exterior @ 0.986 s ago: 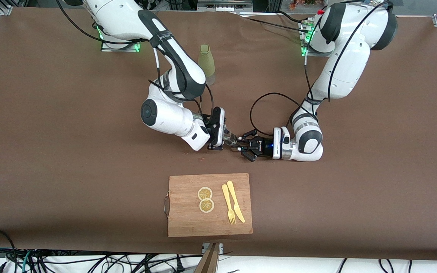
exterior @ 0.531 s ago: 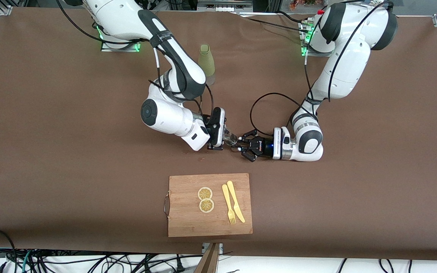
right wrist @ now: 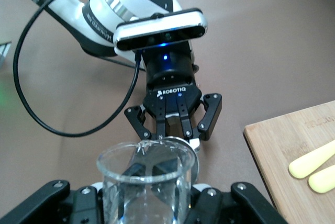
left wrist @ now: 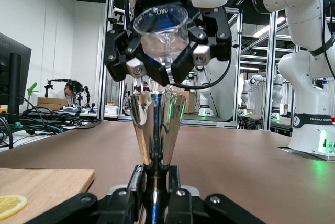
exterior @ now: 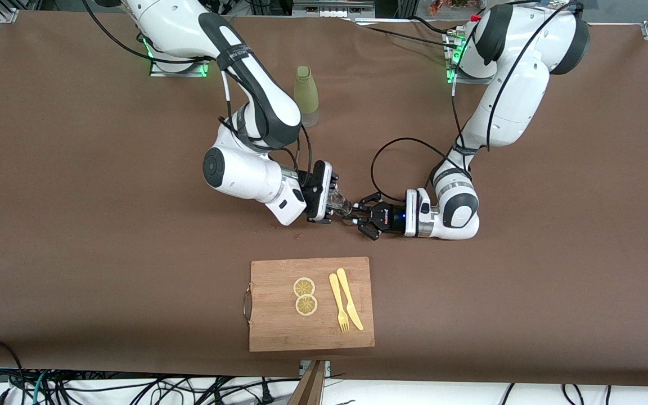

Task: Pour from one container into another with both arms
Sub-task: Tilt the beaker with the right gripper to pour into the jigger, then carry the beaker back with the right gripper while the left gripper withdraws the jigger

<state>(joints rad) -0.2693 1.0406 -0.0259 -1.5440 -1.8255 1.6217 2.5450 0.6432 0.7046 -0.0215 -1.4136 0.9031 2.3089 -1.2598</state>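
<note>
My right gripper (exterior: pixel 331 203) is shut on a clear glass (exterior: pixel 340 205) over the middle of the table. The glass (left wrist: pixel 161 28) is tipped with its mouth toward my left gripper and hangs just above a shiny metal cone-shaped cup (left wrist: pixel 156 124). My left gripper (left wrist: pixel 156 174) is shut on that cup's narrow stem and holds it upright. In the front view the left gripper (exterior: pixel 358 218) meets the right one tip to tip. From the right wrist view, the glass (right wrist: pixel 145 182) sits in my right gripper (right wrist: pixel 149 199), with the left gripper (right wrist: pixel 171 132) facing it. I see no liquid.
A yellow-green bottle (exterior: pixel 306 93) stands near the right arm's base. A wooden cutting board (exterior: pixel 279 332) lies nearer the front camera, carrying two lemon slices (exterior: pixel 304 287), a yellow fork (exterior: pixel 337 306) and a yellow knife (exterior: pixel 350 298). Small crumbs (exterior: pixel 300 236) dot the brown table.
The right arm's elbow and wrist have shifted slightly toward its own end of the table, turning the glass a little. The left arm has not moved.
</note>
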